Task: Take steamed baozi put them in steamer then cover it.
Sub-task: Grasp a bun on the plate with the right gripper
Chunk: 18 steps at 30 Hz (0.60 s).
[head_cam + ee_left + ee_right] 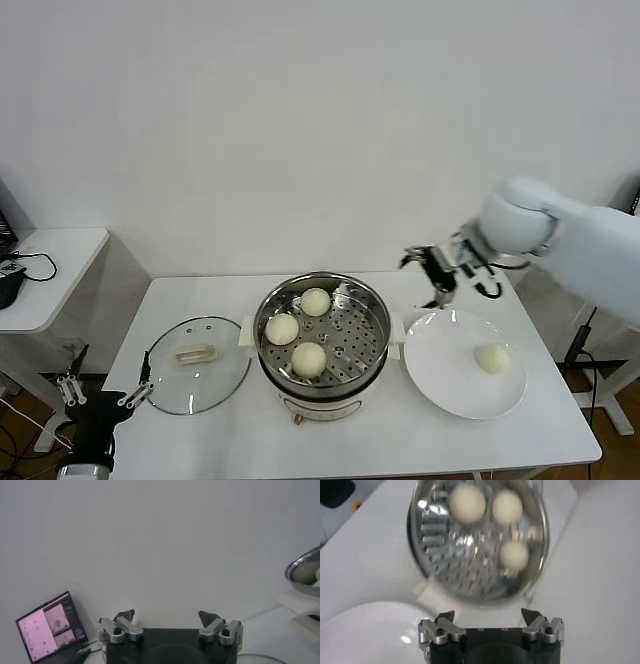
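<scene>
- Right gripper (428,270): I see the jaws spread wide, nothing between them. It hangs above the table's far side, just behind the white plate (440,372) and to the right of the steamer (321,340).
- Right wrist view confirms it: both fingertips (445,617) apart, bare, with the plate's rim below them and the steamer's tray beyond.
- Left gripper (103,392): jaws also spread, empty. Held high off the table's front left corner, near the cover (198,378) but not touching it.
- Left wrist view: fingers wide apart, facing the wall; a laptop (47,627) with a lit screen off to one side.
- Steamed baozi: three sit on the perforated tray inside the steamer, at rear (315,301), left (281,328) and front (309,359), set apart from each other.
- Fourth baozi (491,358) lies alone on the white plate, right of centre.
- Steamer stands mid-table, uncovered, plate just beside its right handle.
- Cover lies flat on the table (400,440) to the steamer's left, handle up, its rim close to the steamer's left handle.
- Side desk (55,270) at far left with a cable on it.
</scene>
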### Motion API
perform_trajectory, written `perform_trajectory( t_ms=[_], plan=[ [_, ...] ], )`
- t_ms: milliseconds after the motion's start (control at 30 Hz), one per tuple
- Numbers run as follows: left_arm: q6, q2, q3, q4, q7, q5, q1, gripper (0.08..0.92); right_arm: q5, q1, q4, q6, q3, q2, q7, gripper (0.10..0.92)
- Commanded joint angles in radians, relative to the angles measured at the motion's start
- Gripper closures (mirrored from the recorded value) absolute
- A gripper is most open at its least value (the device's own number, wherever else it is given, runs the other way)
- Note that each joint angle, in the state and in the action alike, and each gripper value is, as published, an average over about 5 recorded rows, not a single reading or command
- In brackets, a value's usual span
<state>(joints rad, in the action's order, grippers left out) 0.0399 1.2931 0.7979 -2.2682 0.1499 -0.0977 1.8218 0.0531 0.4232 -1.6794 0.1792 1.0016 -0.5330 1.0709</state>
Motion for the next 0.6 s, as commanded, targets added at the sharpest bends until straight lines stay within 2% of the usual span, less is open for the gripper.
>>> perform_trajectory(
  t_ms=[33, 267, 600],
  plan=[
    [0.010, -0.002, -0.024, -0.002, -0.005, -0.005, -0.010, 0.177, -0.156, -0.486, 0.059, 0.056, -0.383, 0.237, 0.016, 0.202],
    [0.011, -0.008, -0.022, 0.006, -0.006, -0.007, -0.006, 0.177, -0.268, -0.811, 0.128, 0.030, -0.624, 0.230, 0.017, 0.203],
    [0.018, -0.002, -0.023, 0.009, -0.009, -0.014, 0.001, 0.177, -0.350, -0.873, 0.277, 0.004, -0.660, 0.106, 0.011, 0.202]
  ],
)
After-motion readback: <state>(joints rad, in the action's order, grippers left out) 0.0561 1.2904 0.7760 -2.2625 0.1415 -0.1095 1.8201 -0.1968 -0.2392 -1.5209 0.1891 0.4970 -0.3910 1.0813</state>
